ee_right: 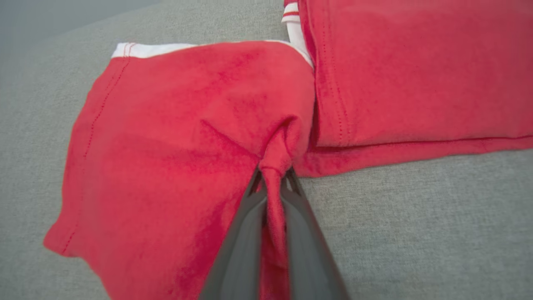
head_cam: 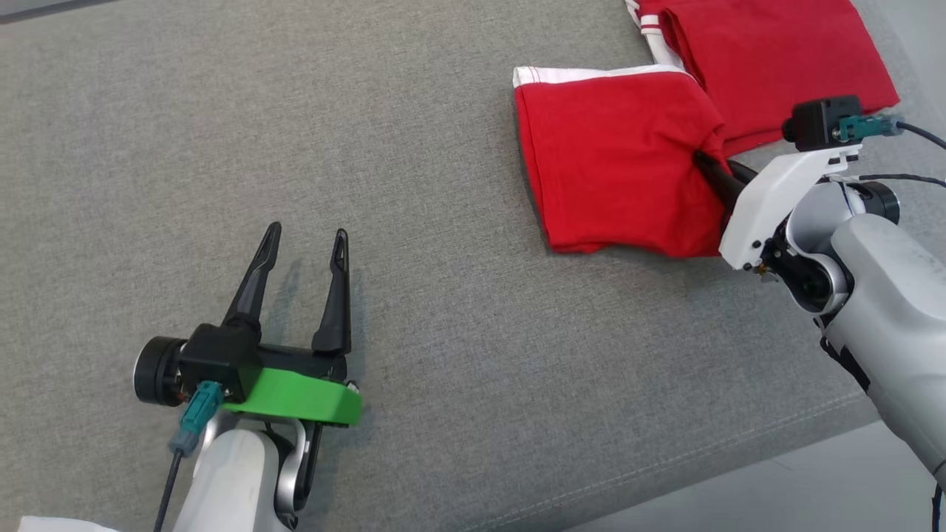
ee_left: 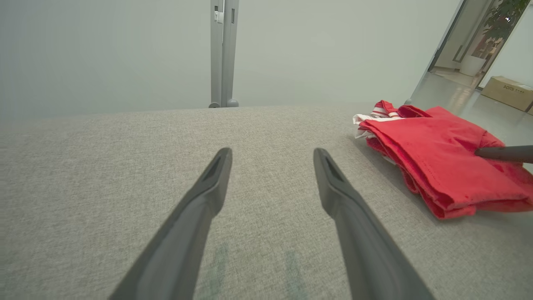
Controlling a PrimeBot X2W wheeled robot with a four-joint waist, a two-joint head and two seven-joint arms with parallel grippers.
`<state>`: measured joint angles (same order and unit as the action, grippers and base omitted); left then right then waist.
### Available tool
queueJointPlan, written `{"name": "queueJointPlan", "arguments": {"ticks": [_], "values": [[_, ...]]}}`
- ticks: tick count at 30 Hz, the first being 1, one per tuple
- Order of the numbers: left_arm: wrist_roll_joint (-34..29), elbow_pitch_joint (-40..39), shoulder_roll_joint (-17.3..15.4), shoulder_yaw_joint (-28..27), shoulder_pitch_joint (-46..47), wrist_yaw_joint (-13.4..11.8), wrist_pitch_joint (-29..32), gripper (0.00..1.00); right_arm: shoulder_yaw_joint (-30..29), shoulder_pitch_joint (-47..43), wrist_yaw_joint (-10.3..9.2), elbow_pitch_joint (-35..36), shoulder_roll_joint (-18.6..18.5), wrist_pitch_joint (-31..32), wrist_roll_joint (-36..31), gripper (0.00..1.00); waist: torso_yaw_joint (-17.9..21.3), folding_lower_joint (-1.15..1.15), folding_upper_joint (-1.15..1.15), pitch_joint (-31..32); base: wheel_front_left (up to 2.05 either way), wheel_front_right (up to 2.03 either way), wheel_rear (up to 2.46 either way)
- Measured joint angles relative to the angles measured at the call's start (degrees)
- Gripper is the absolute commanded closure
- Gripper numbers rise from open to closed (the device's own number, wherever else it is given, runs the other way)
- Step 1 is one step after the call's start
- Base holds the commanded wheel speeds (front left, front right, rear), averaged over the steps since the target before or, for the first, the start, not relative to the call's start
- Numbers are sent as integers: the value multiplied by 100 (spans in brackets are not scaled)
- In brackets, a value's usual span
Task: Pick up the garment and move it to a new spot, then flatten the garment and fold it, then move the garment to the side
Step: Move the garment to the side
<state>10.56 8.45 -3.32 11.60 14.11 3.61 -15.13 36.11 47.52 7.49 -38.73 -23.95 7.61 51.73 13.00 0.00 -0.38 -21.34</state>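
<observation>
Grey cloth surface (head_cam: 443, 332) held two red garments (head_cam: 613, 170), white-trimmed, folded; the right gripper (head_cam: 701, 158) was clamped on a bunched fold, the left gripper (head_cam: 307, 235) stood spread, empty, well apart.

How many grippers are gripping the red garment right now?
1: the right gripper, shut on a bunched fold of the red garment. The left gripper hangs open, apart from it.

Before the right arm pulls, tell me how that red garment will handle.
Likely floppy: the red garment bunches into a thin twist where the right gripper is shut on it. Probably light, since that small pinch wrinkles the panel. Dragged, its folded layers may slide apart on the grey surface.
</observation>
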Motion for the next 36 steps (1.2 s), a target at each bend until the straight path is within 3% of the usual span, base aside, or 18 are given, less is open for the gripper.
{"name": "queueJointPlan", "arguments": {"ticks": [9,22,30,36], "values": [[79,-11,18,-26,-24,-8,0,0,253,620,0,-29,-227,138,-223,100,-364,0,0,54,0,0,0],[124,-196,35,-53,-150,-58,0,0,409,1631,1,-386,-907,772,-565,100,-991,0,0,130,0,0,0],[76,-272,37,-82,-283,-77,0,0,404,1603,1,-263,-1459,1100,-498,100,-921,0,0,193,0,0,0],[-12,-310,34,-44,-257,-47,0,0,355,1519,1,-487,-1535,1098,-546,100,-890,0,0,110,0,0,0]]}}
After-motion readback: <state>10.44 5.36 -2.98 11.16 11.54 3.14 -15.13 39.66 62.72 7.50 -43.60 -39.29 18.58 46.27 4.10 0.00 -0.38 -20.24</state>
